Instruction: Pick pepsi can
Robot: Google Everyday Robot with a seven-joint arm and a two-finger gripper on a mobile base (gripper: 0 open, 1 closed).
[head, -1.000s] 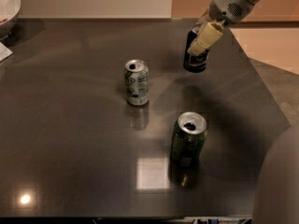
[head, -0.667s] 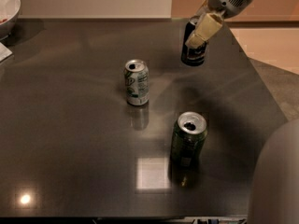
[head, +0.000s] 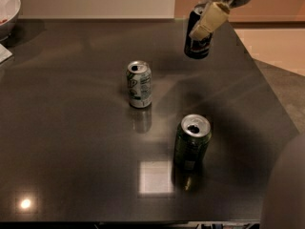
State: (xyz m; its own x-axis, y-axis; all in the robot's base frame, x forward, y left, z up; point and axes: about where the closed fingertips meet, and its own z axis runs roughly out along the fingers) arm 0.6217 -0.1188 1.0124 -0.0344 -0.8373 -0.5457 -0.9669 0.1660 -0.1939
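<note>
The pepsi can (head: 197, 44) is dark blue, seen at the upper right of the camera view. My gripper (head: 206, 20) is shut on it, with a pale finger (head: 209, 20) across its front, and holds it lifted above the dark table (head: 71, 142) near the far right edge. Its top is partly hidden by the gripper.
A white-and-green can (head: 139, 84) stands upright mid-table. A dark green can (head: 192, 141) stands upright nearer the front. A white bowl (head: 7, 8) sits at the far left corner. The table's right edge runs diagonally down the right side, with floor beyond.
The gripper has risen with the pepsi can in it, lifting it off the table and slightly toward the back. The other two cans have not moved.
</note>
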